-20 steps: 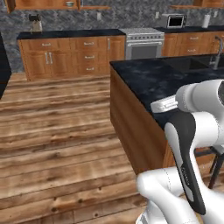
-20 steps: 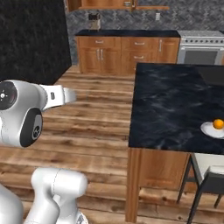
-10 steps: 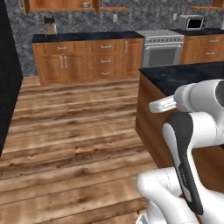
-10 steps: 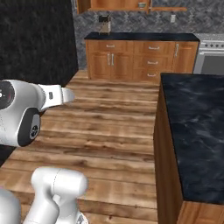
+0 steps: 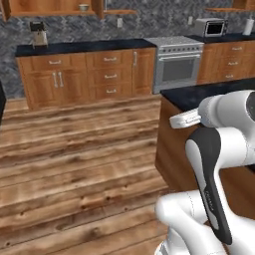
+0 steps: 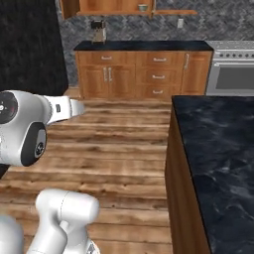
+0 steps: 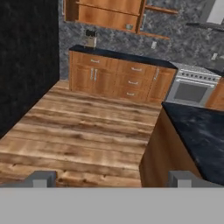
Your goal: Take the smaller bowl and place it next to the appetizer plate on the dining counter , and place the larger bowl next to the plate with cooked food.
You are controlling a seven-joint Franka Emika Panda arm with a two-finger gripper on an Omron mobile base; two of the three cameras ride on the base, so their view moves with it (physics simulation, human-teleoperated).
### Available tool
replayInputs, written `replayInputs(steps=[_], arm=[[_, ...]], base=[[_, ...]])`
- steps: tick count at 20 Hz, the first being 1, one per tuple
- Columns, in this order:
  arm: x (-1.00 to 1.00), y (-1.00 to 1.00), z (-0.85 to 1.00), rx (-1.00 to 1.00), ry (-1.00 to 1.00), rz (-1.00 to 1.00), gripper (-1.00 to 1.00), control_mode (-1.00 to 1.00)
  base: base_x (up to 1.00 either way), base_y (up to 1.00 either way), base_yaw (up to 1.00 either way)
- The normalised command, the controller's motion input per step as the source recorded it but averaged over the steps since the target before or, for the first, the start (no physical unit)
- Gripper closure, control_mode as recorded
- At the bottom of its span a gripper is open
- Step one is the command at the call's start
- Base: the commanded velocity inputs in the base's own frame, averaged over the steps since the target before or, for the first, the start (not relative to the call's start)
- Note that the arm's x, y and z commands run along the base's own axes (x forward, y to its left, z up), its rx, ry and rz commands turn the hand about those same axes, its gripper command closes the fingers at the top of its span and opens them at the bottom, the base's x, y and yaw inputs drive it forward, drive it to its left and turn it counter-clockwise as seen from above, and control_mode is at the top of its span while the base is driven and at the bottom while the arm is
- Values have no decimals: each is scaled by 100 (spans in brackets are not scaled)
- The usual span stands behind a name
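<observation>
The wooden floor [image 5: 74, 164] offers wide open room between the dining worktop [image 6: 218, 144] and the wall cabinets [image 5: 84, 74]. The dining worktop presents a sharp near corner and a long vertical side panel beside the arm; judged, any swing of the arm must clear that edge.

The stove [image 5: 178, 67] stands between cabinet runs. A coffee machine [image 6: 99, 31] sits on the far wall worktop.

A bowl can be seen on the upper wall shelf; both remain to be fetched. Judged: both are rigid, smooth and breakable; the larger one heavier. Take each by the rim wall.

The pincer [image 7: 111, 178] is spread wide and pinching nothing.
</observation>
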Motion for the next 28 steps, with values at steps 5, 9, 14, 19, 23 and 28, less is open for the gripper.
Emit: replayInputs(steps=[5, 9, 14, 19, 23, 28], arm=[[0, 0, 0, 0, 0, 0, -100, 100], [0, 0, 0, 0, 0, 0, -100, 100], [0, 0, 0, 0, 0, 0, -100, 100], [0, 0, 0, 0, 0, 0, -100, 100], [0, 0, 0, 0, 0, 0, -100, 100], [0, 0, 0, 0, 0, 0, -100, 100]], base=[[100, 30, -28], [100, 54, -15], [100, 59, -5], [100, 50, -5], [100, 46, -8], [100, 54, -9]])
